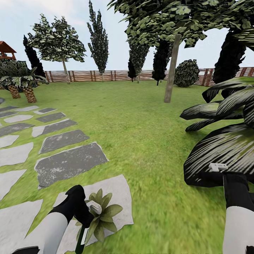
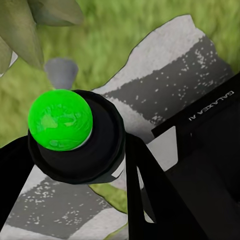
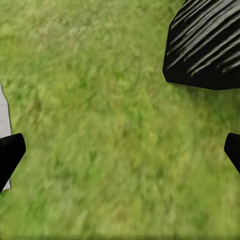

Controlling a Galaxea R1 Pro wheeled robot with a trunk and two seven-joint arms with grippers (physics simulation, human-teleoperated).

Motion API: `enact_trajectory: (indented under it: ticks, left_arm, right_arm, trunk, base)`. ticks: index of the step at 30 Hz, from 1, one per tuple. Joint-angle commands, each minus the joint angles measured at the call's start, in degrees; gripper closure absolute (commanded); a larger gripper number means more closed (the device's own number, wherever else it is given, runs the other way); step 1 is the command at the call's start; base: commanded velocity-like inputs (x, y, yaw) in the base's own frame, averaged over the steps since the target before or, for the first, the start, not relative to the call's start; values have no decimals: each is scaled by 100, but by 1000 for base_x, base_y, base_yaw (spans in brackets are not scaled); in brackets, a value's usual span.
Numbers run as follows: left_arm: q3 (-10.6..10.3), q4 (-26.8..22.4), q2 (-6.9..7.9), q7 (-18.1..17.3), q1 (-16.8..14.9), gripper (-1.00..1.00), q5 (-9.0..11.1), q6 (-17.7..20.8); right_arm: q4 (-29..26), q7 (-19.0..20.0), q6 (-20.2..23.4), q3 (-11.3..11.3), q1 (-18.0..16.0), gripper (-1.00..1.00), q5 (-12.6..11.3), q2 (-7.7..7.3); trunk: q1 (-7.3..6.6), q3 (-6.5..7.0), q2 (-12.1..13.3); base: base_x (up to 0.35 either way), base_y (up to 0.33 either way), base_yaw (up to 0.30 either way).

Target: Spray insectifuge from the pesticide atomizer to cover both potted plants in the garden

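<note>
One Plant Right Under Our Spray Bottle

One small potted plant [image 1: 101, 210] sits by our left arm, on a grey paving slab [image 1: 120, 192] in the garden grass [image 1: 148, 134]. Our left gripper [image 2: 82, 147] is closed tight around the pesticide atomizer [image 2: 61, 120], with its green top facing the wrist camera. The little grey nozzle [image 2: 61, 72] points toward pale green leaves [image 2: 25, 30] just beside it.

Our right gripper [image 3: 120, 150] is spread wide and holds nothing. It hangs over bare grass near the dark palm fronds [image 1: 225, 148].

We think the job now is to spray this first plant. To do it well, we should keep the nozzle aimed at the middle of the leaves and stay near. Then we should sweep slowly so every leaf gets wet. We cannot see the second plant from here.
</note>
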Motion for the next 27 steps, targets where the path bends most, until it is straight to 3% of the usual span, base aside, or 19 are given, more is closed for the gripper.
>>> enact_trajectory:
  ticks: [1,7,19,27]
  left_arm:
    - [44,-7,-7,-49,-4,100,-57,35]
    - [44,-7,5,-49,-4,100,-63,36]
    - [44,-7,-2,-41,-4,100,-57,35]
    - [44,-7,-2,-40,-4,100,-57,35]
  right_arm:
    - [-6,58,3,-10,-6,-100,59,1]
    - [-6,59,8,-10,-6,-100,60,0]
    - [-14,59,8,-19,-6,-100,54,0]
    - [-15,59,3,-19,-6,-100,58,0]
  trunk:
    - [-1,-11,-3]
    - [-1,-35,-3]
    - [263,-307,-484]
    - [263,-368,-484]
  base:
    - [0,0,31]
    - [0,0,44]
    - [0,0,2]
    - [0,0,0]
